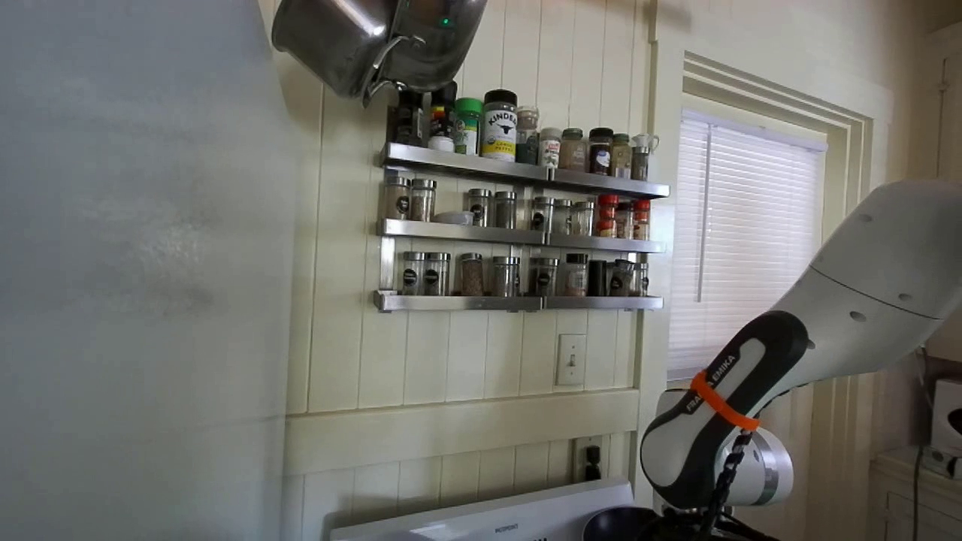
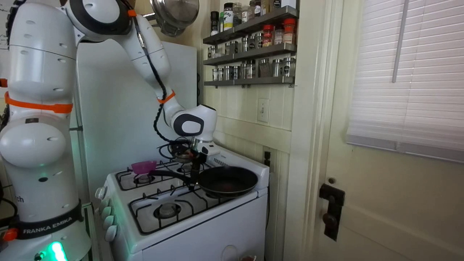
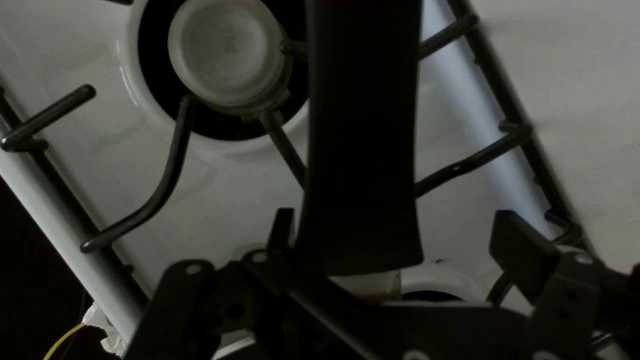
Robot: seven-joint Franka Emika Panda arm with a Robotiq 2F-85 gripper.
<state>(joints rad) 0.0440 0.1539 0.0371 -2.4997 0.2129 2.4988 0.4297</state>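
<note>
While standing over the back of the stove (image 2: 203,241), straddling the black handle (image 3: 362,135) of the frying pan (image 2: 232,181) near the pan end, with tool (image 3: 400,237) spread wide and pinching nothing visible. In the wrist view, leaving a bare gap between the handle and one of the fingers (image 3: 525,255), with burner grates (image 3: 456,169) below; on the other side, very close or touching, cannot tell which. In an exterior view, see the pan about level at the rear of the stove, apparently resting on the grates, with handle running toward the knobs (image 2: 108,222) and, by its tip, the pink bowl (image 2: 144,167). Judging from this, probably at the step of lining up on the handle, not yet gripping. If closing, best to centre on the handle first, so as not to swing the pan sideways; also to check depth, hard to read here. If backing off instead, needing a straight rise with fingers well apart.
</note>
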